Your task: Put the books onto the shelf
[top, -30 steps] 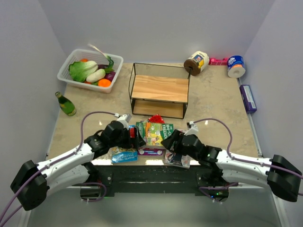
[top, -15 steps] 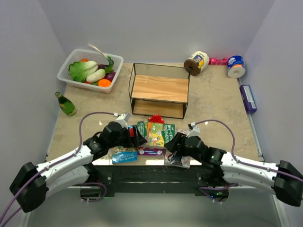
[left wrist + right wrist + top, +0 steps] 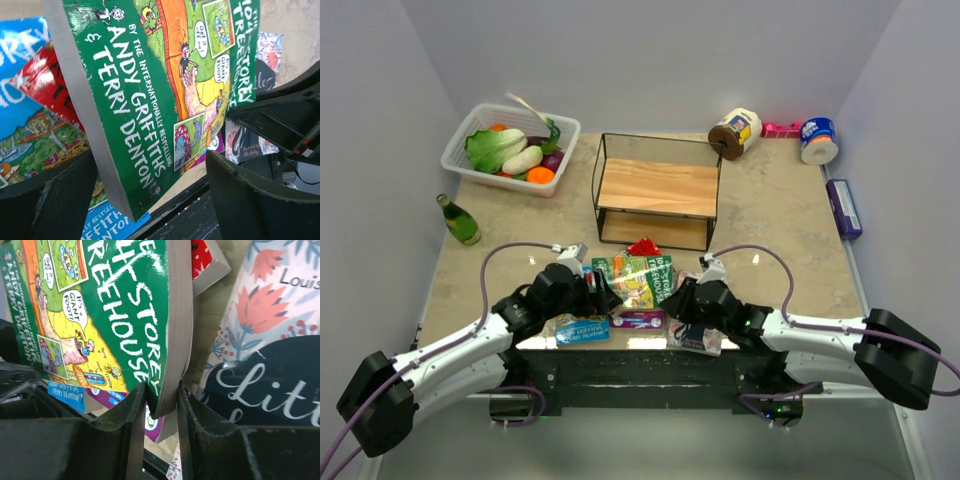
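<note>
Top view: the green book [image 3: 635, 280] lies tilted over the heap of books at the near edge of the table [image 3: 770, 230], just in front of the shelf [image 3: 658, 188] and not touching it. The red book [image 3: 645, 249] shows beyond its far edge, the blue book [image 3: 582, 330] and purple book [image 3: 640, 320] lie on its near side, and the grey book [image 3: 700, 340] lies near the right arm. Right wrist view: the right gripper [image 3: 161, 390] is clamped on the green book, one finger [image 3: 130, 420] on the cover and the other on the underside, pinching the corner beside the cream page edge (the title side of the cover). Left wrist view: the left gripper [image 3: 147, 162] has its jaws spread wide, one finger [image 3: 45, 200] on either side of the opposite lower corner of the same book; a clear gap separates the book from the right-hand finger, so no grip is made here. Background: a white basket [image 3: 485, 160] of vegetables at far left, a green bottle [image 3: 460, 220] beside it, and a long purple box [image 3: 843, 208] at the right edge.
</note>
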Tool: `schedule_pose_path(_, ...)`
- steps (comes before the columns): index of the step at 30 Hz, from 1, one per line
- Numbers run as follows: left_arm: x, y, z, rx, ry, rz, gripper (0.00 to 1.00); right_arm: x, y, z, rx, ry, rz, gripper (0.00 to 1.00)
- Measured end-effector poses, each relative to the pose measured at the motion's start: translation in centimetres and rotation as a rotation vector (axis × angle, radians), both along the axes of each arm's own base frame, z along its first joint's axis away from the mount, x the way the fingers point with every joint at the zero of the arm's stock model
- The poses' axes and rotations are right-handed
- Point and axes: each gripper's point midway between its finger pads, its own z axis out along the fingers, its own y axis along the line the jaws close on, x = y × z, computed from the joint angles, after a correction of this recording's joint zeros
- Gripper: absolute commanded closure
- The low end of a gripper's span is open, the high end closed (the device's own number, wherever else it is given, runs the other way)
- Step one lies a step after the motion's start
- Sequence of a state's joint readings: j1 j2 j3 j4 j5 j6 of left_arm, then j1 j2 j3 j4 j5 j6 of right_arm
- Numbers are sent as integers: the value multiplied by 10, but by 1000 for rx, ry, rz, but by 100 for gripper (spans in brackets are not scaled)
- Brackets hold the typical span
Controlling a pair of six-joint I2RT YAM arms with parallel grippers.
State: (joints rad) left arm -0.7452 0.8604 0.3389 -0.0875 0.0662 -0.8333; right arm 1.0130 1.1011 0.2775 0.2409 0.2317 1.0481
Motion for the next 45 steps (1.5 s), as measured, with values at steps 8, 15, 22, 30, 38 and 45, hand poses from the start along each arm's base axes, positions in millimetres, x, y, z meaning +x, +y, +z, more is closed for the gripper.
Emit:
schedule_pose_path(8,-12,10,-15,23,53,10,5,-3,6,9,32,-13,35,79)
schedule_pose_path(15,-18,11,-16,1,69,15,96,-9,1,12,22,-8,56,52)
schedule_pose_path(22,-16,0,-1,-67,45,-5,100,-20,-6,17,5,-8,96,15)
schedule_pose_path(30,-22,9,16,-97,47,41,100,-17,-10,91,145,-110,70,2)
schedule_pose_path(38,-1,19,78,-223,-9,231,100,-30,-5,139,397,-116,78,2)
schedule_pose_path(45,13,27,120,-334,-65,340,100,-34,7,138,446,-84,106,1)
